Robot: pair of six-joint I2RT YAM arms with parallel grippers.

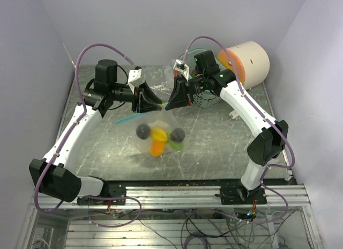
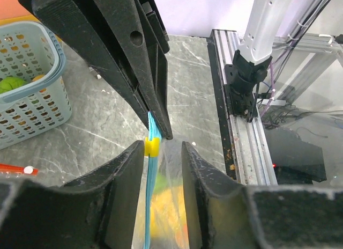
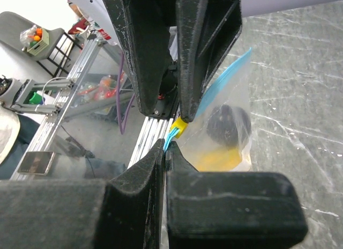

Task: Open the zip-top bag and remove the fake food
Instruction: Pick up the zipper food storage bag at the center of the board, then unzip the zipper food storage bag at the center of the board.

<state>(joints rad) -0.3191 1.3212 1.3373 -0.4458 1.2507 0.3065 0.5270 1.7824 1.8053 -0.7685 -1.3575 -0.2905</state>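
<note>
Open tabletop (image 1: 220, 147) spreads on the near side of both pincers and out to either flank, and walls (image 1: 32, 72) close it in at the sides. Behind the right pincer (image 3: 165, 148) stand a basket (image 2: 32, 104) and a cream cylinder (image 1: 249, 64). The right pincer is clamped on the blue top strip of the zip-top bag (image 1: 161, 128). The left pincer (image 2: 161, 148) stands apart, straddling that strip, with the yellow slider (image 2: 151, 146) against one finger. The fake food (image 1: 158, 141) sits inside the bag, just on the near side of both pincers.

Clear zip-top bag (image 1: 156, 120) w/ fake food (image 1: 157, 142) inside, mid-table
</note>
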